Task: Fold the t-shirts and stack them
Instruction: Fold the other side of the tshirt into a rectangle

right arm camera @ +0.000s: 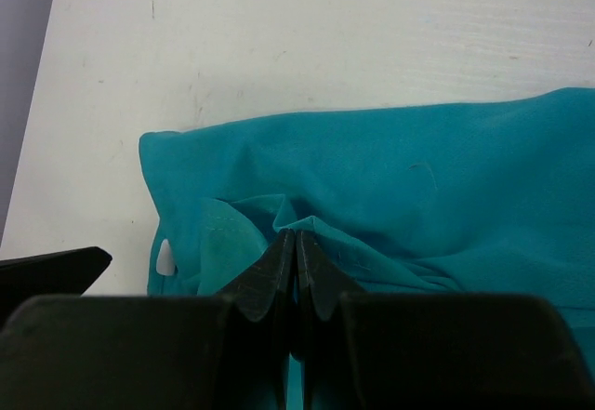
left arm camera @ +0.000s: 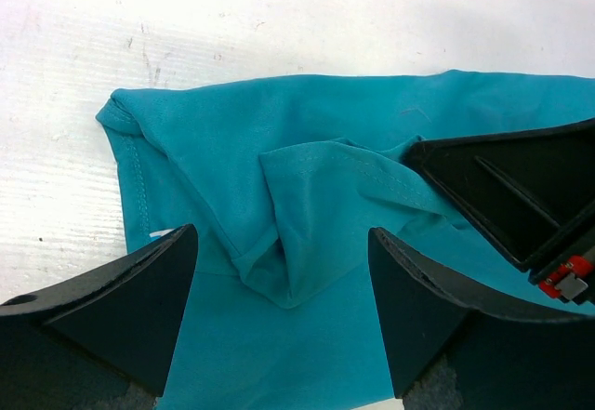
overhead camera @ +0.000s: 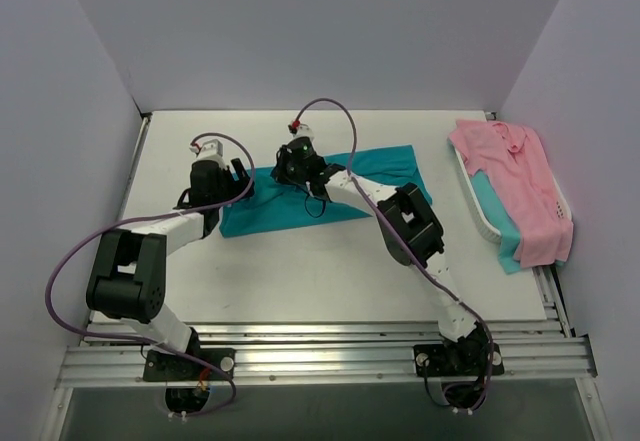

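A teal t-shirt [overhead camera: 380, 166] lies partly folded in the middle of the white table. My left gripper [overhead camera: 243, 176] hovers open over its left end; in the left wrist view [left arm camera: 281, 233] a bunched sleeve fold of the shirt [left arm camera: 279, 131] lies between the spread fingers. My right gripper [overhead camera: 285, 169] is shut on a raised fold of the shirt near its upper left edge, and in the right wrist view [right arm camera: 295, 233] the fabric [right arm camera: 418, 168] peaks at the closed tips. A pink collared shirt [overhead camera: 510, 176] and another teal shirt [overhead camera: 510, 253] lie at the right.
A white basket [overhead camera: 478, 211] at the table's right edge holds the pink and second teal shirts. The two grippers are close together: the right one [left arm camera: 511, 187] shows in the left wrist view, and a left finger [right arm camera: 51, 271] shows in the right wrist view. Walls enclose three sides.
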`<state>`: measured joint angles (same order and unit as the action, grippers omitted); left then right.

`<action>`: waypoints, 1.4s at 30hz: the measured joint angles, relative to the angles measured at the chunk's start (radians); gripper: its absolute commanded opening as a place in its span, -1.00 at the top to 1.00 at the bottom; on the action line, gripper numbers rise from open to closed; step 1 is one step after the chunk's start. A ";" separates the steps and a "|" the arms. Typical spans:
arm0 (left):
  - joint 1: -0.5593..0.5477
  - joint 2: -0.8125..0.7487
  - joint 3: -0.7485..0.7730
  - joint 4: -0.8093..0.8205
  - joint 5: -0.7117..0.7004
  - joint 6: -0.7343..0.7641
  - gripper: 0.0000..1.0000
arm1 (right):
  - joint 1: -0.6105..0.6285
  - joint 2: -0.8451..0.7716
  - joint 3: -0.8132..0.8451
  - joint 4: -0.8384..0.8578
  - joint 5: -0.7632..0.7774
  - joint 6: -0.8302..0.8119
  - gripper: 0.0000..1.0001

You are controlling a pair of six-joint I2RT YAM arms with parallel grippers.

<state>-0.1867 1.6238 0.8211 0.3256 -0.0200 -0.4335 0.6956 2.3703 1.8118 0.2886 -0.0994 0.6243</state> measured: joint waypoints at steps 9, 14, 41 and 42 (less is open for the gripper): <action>0.000 0.000 -0.002 0.002 0.002 0.000 -0.65 | 0.009 -0.075 -0.188 0.049 0.021 -0.001 1.00; 0.000 0.000 -0.002 0.009 0.002 0.000 -0.65 | 0.013 -0.134 -0.323 0.066 0.044 0.000 1.00; -0.009 0.048 0.023 0.003 -0.009 0.019 -0.60 | 0.122 -0.460 -0.688 0.034 0.306 -0.017 -0.37; -0.010 0.048 0.023 0.003 -0.010 0.019 -0.60 | 0.128 -0.484 -0.700 0.027 0.322 -0.015 -0.37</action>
<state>-0.1970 1.6722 0.8440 0.3283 -0.0296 -0.4145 0.8238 1.8866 1.1114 0.3153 0.2230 0.6090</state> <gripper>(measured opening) 0.808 0.686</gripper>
